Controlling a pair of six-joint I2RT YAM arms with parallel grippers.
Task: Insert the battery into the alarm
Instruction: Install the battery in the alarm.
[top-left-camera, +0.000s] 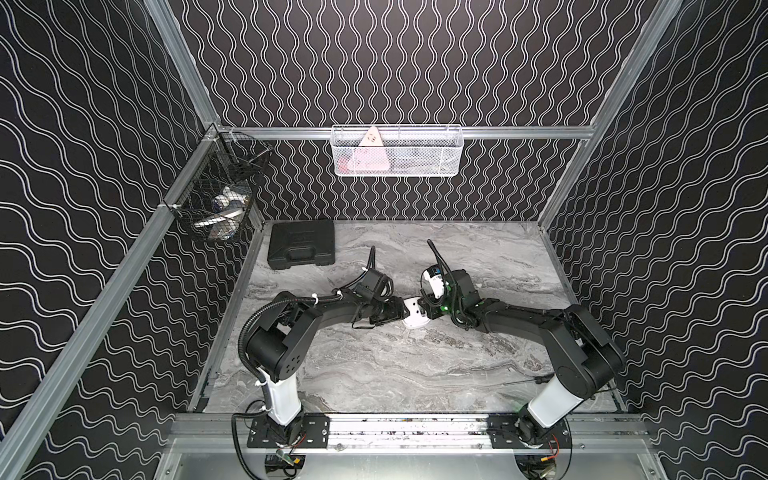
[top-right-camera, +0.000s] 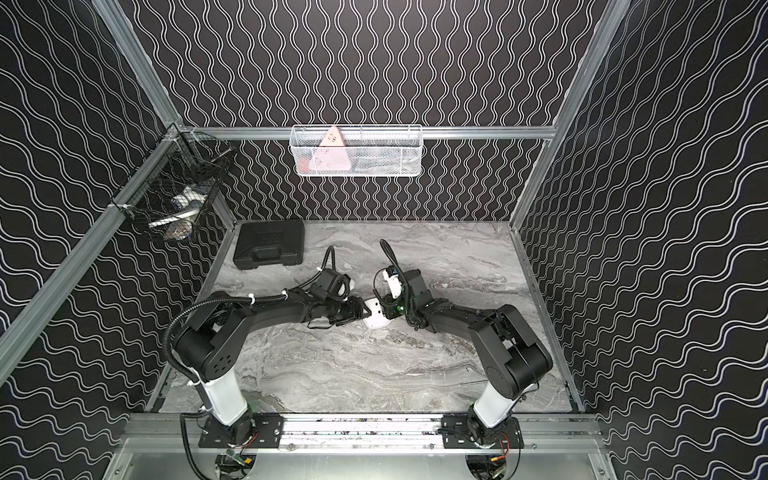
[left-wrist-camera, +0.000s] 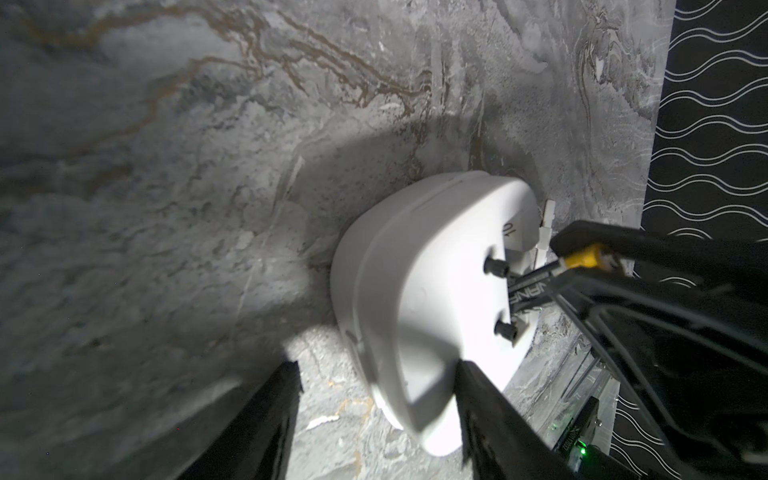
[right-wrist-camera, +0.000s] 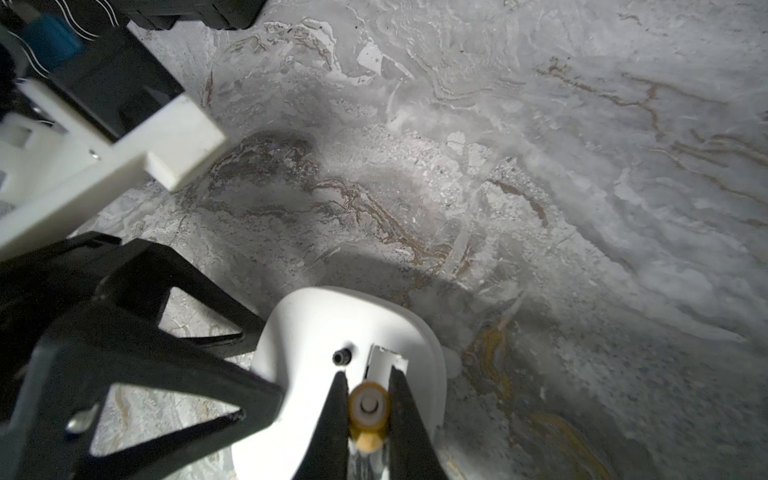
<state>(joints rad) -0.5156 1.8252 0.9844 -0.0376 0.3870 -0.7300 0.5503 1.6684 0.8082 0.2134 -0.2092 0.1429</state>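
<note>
The white alarm (top-left-camera: 413, 316) (top-right-camera: 375, 319) lies face down on the marble table between both arms, its back with two black knobs facing up (left-wrist-camera: 415, 291) (right-wrist-camera: 316, 332). My left gripper (left-wrist-camera: 376, 368) (top-left-camera: 404, 309) is open and straddles one edge of the alarm. One finger (left-wrist-camera: 478, 386) rests against the back, while its mate stands clear over the table. My right gripper (right-wrist-camera: 368, 374) (top-left-camera: 423, 309) is shut on the battery (right-wrist-camera: 369, 405) (left-wrist-camera: 582, 258), gold end toward the wrist camera. It holds the battery tilted over the rectangular slot (right-wrist-camera: 384, 357) in the alarm's back.
A black case (top-left-camera: 301, 245) lies at the back left of the table. On the back rail hangs a white wire basket (top-left-camera: 436, 166) with a pink-white triangular thing in it. A black wire basket (top-left-camera: 216, 216) hangs on the left wall. Patterned walls close three sides.
</note>
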